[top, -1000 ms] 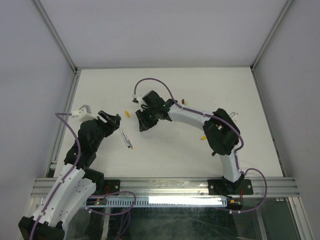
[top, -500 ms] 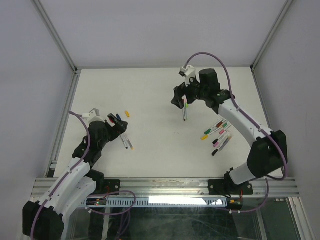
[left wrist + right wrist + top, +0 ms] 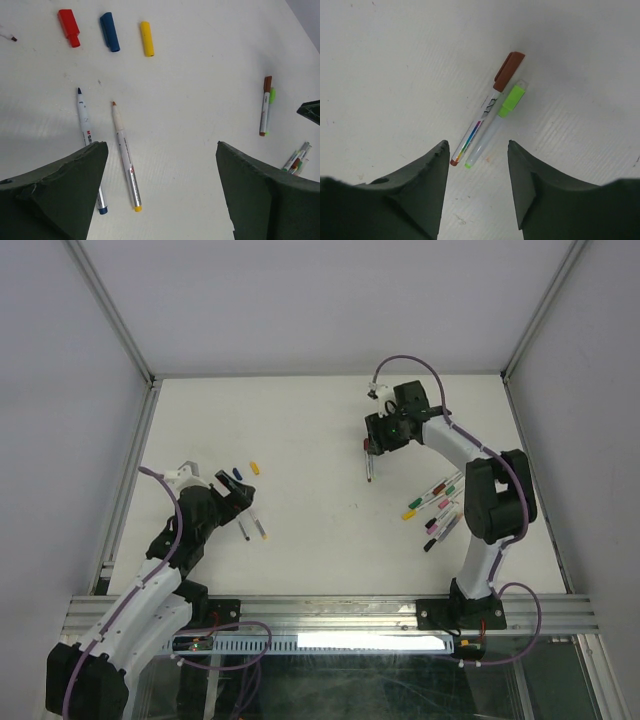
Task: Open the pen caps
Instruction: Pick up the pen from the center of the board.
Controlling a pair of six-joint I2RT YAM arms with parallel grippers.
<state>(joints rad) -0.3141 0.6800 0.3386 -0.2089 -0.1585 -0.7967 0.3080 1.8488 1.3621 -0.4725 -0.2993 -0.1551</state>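
Nearest the bases, well apart from the brown-capped white pen (image 3: 485, 115), the left claw (image 3: 161, 150) gapes empty, facing three loose plastic caps (image 3: 109, 31), red, blue and yellow. Over that pen the right claw (image 3: 477, 145) hangs parted and empty. A green-capped clear pen (image 3: 492, 130) lies just beside it, so one pinch may catch both.

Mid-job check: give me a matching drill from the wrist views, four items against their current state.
Items
1. yellow cap
2. brown cap
3. blue-tipped pen
4. left gripper

States
A. uncapped, lying on the table
B. loose, beside the blue cap
C. fitted on a white pen
D. open, holding nothing

Pairs: 1-B, 2-C, 3-A, 4-D
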